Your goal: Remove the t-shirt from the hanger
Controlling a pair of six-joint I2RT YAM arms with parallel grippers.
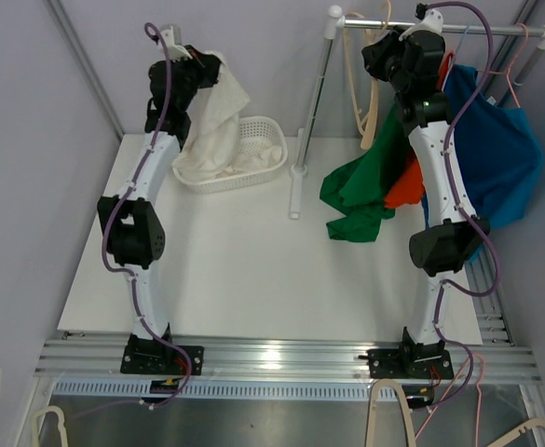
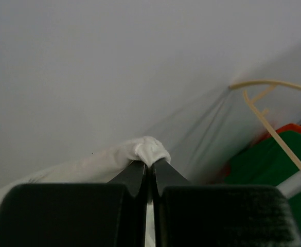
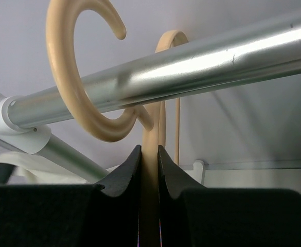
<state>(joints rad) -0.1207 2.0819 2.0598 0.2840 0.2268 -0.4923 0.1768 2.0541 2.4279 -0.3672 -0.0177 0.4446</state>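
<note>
The white t-shirt (image 1: 218, 121) hangs from my left gripper (image 1: 211, 67) at the back left, and its lower end rests in the white basket (image 1: 277, 166). In the left wrist view, a bunched fold of the t-shirt (image 2: 149, 149) is pinched between the shut fingers of the left gripper (image 2: 151, 167). My right gripper (image 1: 381, 51) is up at the rail (image 1: 458, 30), shut on the neck of a beige hanger (image 3: 150, 139) without cloth on it. In the right wrist view the right gripper (image 3: 149, 154) sits just under the rail (image 3: 191, 67), and the hanger's hook (image 3: 68, 77) curves across it.
Green (image 1: 361, 191), orange (image 1: 404, 186) and blue (image 1: 496, 158) garments hang from the rail on the right, behind my right arm. The rack's upright pole (image 1: 314, 93) stands mid-table beside the basket.
</note>
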